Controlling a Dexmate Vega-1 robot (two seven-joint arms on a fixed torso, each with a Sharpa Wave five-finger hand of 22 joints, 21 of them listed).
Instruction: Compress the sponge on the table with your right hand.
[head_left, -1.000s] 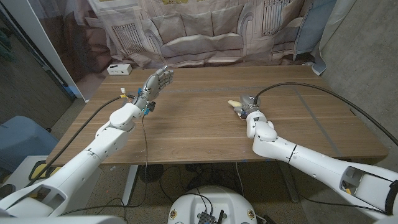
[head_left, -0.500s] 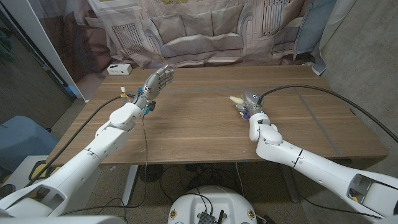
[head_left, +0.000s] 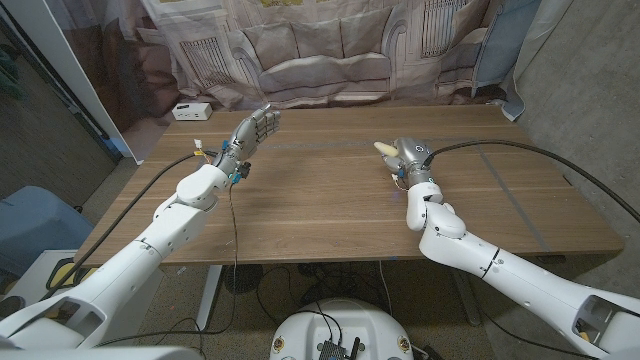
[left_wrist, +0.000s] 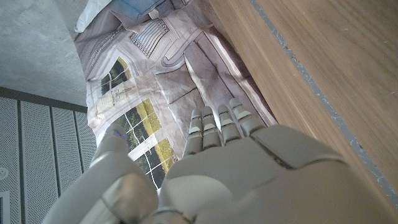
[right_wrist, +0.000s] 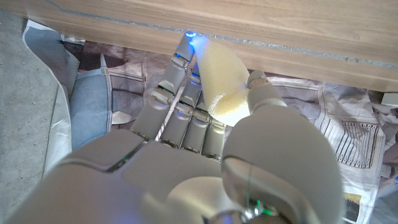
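A wooden worktop (head_left: 330, 200) is seen from above, with two white robot arms reaching in from the near corners. The right hand (head_left: 408, 157) is over the far middle-right part of the worktop, and it holds a pale yellow sponge (head_left: 383, 149), whose end pokes out from the side of the hand that faces the left arm. In the right wrist view the sponge (right_wrist: 221, 81) is a soft, cream-coloured wedge pinched between the thumb (right_wrist: 264, 93) and the grey fingers (right_wrist: 180, 87), which lie straight alongside it (a small blue light glows at one fingertip). The sponge is held clear of the wood.

The left hand (head_left: 254, 132) is raised above the far left part of the worktop, well apart from the right hand and the sponge. Its fingers are extended and close together, slightly curved, and it holds nothing. The left wrist view shows the palm side of this left hand (left_wrist: 236, 162) with the fingers (left_wrist: 217, 124) reaching toward a printed cloth backdrop (left_wrist: 161, 68).

A small white box (head_left: 191, 111) sits at the far left corner of the worktop. The backdrop (head_left: 320, 50), printed with a sofa and windows, hangs behind the far edge. A black cable (head_left: 520, 150) runs from the right wrist over the right side of the worktop.
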